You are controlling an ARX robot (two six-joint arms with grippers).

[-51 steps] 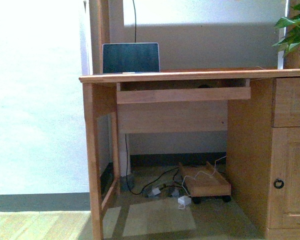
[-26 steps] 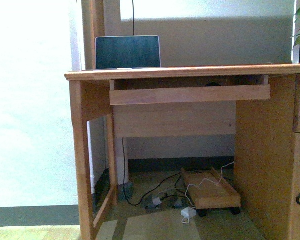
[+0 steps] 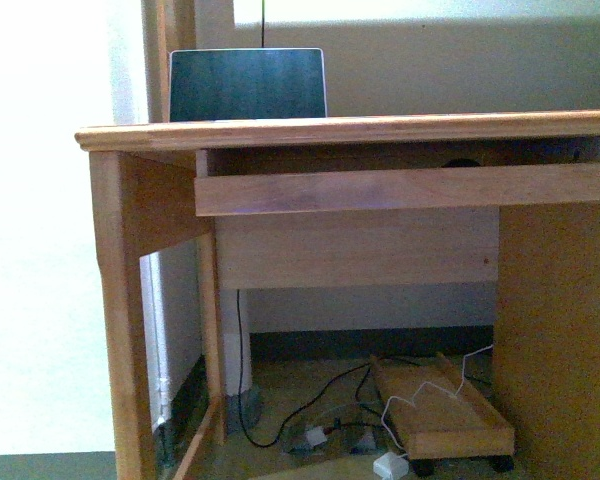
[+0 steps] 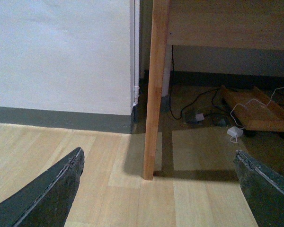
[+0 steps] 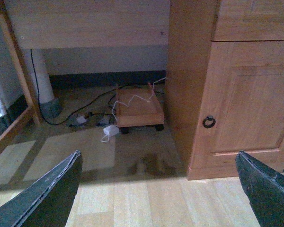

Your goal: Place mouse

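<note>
Front view: the mouse point(image 3: 461, 162) shows only as a dark rounded sliver right of centre, upper half, sitting in the tray point(image 3: 400, 188) slot under the desktop point(image 3: 380, 130), laptop point(image 3: 248, 84) at upper left, and that narrow gap could snag a finger going in. Left wrist: the left gripper point(image 4: 157, 156) is spread wide and empty, no mouse in sight. Right wrist: the right gripper point(image 5: 158, 155) is splayed too, holding nothing, so a blind reach may knock the mouse deeper.
</note>
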